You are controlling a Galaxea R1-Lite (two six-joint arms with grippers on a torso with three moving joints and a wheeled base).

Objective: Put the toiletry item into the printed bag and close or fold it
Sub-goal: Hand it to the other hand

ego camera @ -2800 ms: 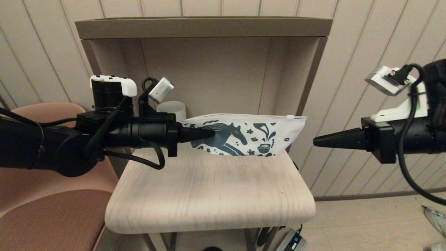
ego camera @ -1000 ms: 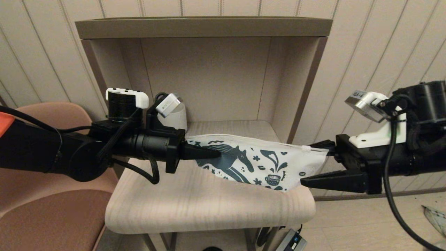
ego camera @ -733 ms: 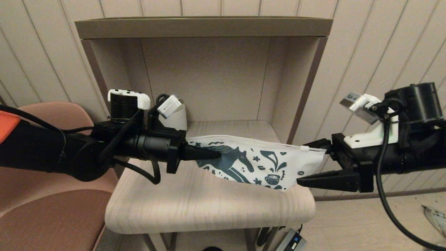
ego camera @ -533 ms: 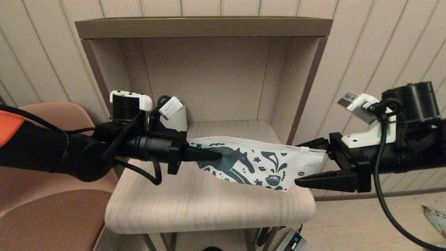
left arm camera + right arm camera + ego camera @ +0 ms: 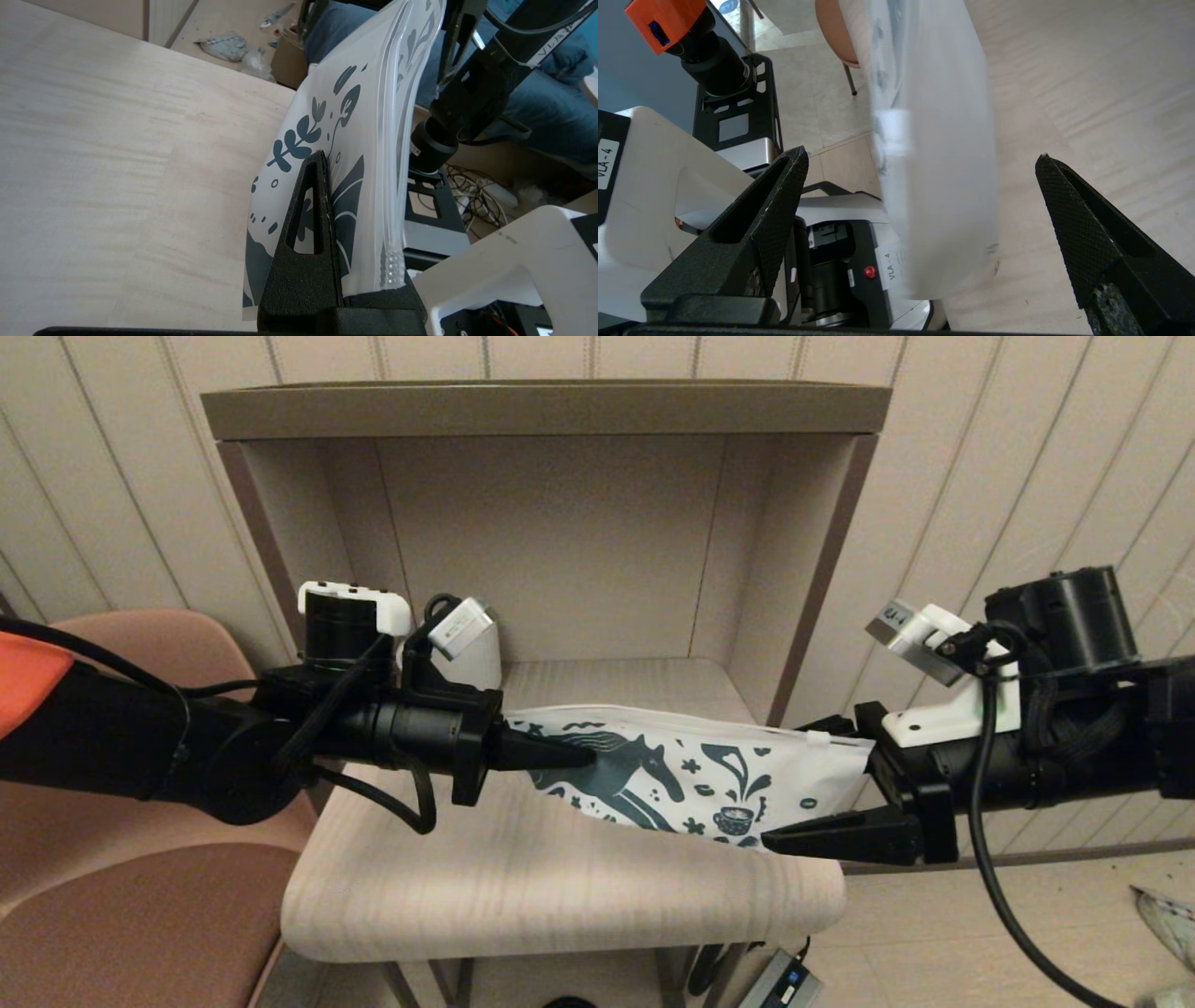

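Left gripper (image 5: 583, 757): fingers clamped on the bag's left end
Bag (image 5: 709, 784): held just above the surface (image 5: 560, 887) (horse print forward)
Right gripper (image 5: 808, 784): fingers spread wide around the bag's right end

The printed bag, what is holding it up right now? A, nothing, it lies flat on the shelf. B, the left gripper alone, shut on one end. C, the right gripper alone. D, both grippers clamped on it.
B: the left gripper is shut on the printed bag, while the right gripper stands open around the far end without pinching it.
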